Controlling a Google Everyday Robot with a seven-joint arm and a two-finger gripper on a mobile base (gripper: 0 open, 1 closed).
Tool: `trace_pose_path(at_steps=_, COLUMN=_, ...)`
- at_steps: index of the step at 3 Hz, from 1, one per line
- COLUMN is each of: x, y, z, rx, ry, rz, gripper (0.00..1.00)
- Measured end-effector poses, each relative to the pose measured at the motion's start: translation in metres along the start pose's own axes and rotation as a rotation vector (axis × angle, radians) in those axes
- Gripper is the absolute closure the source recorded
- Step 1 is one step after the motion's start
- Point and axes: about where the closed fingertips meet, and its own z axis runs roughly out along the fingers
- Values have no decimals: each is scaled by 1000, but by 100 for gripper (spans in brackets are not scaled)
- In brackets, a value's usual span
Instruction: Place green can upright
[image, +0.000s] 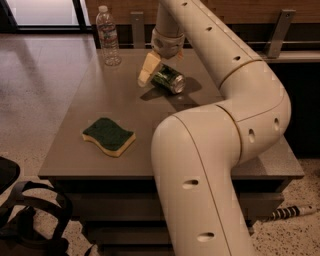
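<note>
The green can (169, 80) lies tilted on its side on the grey table (200, 105), far middle, its silver end facing front right. My gripper (156, 75) reaches down from above and sits over the can's left part. Its jaws look open. One cream finger (148, 70) slants down just left of the can, and the other is mostly hidden behind the hand. I cannot tell whether the finger touches the can.
A clear water bottle (108, 36) stands at the table's far left corner. A green-topped yellow sponge (109, 136) lies front left. My large arm (210, 165) covers the table's right front. A dark chair (20, 220) is at lower left.
</note>
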Motion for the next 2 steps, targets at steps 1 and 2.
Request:
trace_pose_path(at_steps=1, x=-5, y=3, z=10, rx=-8, ry=15, rz=-12, gripper=0)
trace_pose_path(at_steps=2, x=2, y=-4, z=10, rx=11, ry=36, rz=22, gripper=16)
